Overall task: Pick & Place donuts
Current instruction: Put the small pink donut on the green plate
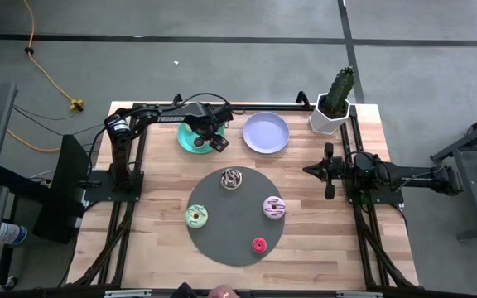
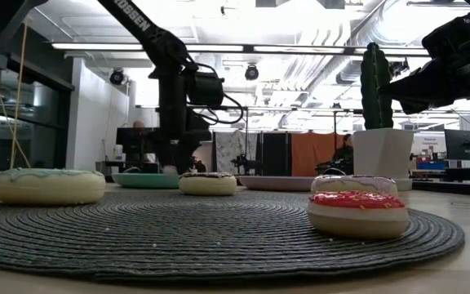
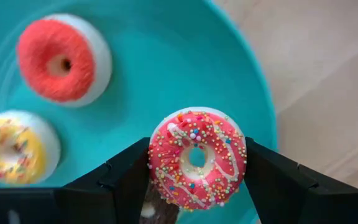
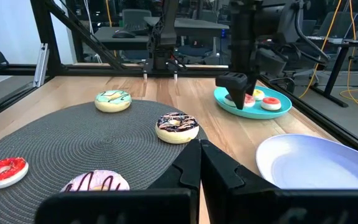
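- Teal plate (image 3: 166,56) at the tabletop's far side already carries a red donut (image 3: 64,59) and a yellow sprinkled one (image 3: 11,146).
- Left gripper (image 3: 197,163) hangs right over it; best to lower onto bare teal, clear of those two, before letting go.
- Its fingers (image 3: 126,177) stand half-wide, clamped on the pink sprinkled donut (image 3: 197,158).
- Right gripper (image 4: 199,163) waits beside the mat, fingers pressed together, empty.

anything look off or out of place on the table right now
Nothing stands out. Four donuts sit flat on the grey mat, the lilac plate is bare, and the left tool holds a pink sprinkled donut over the teal plate beside a red donut and a yellow donut.
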